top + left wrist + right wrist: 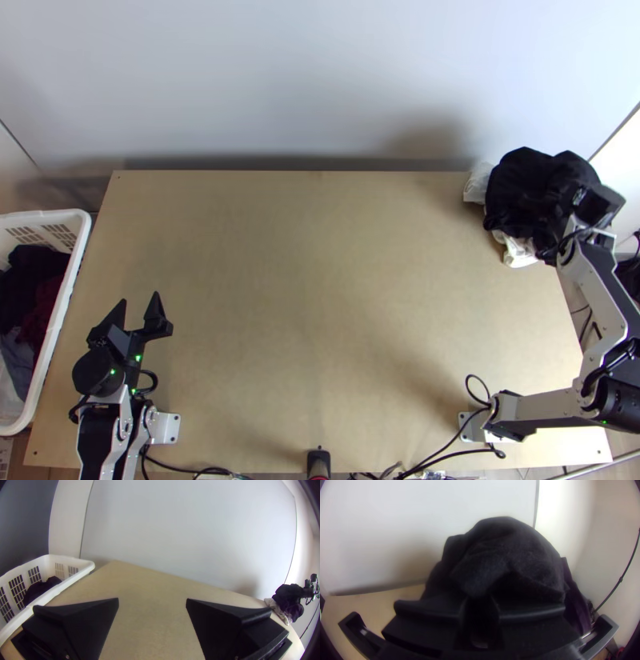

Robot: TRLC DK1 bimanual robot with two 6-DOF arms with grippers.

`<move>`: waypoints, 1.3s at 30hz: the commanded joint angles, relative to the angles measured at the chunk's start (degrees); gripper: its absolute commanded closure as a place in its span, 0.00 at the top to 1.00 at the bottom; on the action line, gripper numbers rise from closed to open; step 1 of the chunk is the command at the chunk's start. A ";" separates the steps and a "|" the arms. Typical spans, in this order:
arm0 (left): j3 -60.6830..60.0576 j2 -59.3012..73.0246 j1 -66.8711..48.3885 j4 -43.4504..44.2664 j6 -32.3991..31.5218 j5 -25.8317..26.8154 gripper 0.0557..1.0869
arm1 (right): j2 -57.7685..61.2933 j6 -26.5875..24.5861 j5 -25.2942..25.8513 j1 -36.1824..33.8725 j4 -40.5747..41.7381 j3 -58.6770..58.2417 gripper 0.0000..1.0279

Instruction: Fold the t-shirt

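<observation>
Picking step in hand, est. R gripper closed, appar. pinching dark cloth, prob. the tee, bunched at table's far R corner. L gripper wide open, empty. Next: lift clear, carry to mid-table, spread pre-fold.

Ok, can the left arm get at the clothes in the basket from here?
Probably yes: the left gripper is open, holds nothing and is near the basket, whose dark clothes lie uncovered. It would likely have to turn and clear the rim first.
</observation>
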 commanded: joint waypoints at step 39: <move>0.01 0.01 -0.02 0.01 0.15 0.17 0.95 | -62.94 -3.69 -9.80 4.54 -16.03 -35.38 0.96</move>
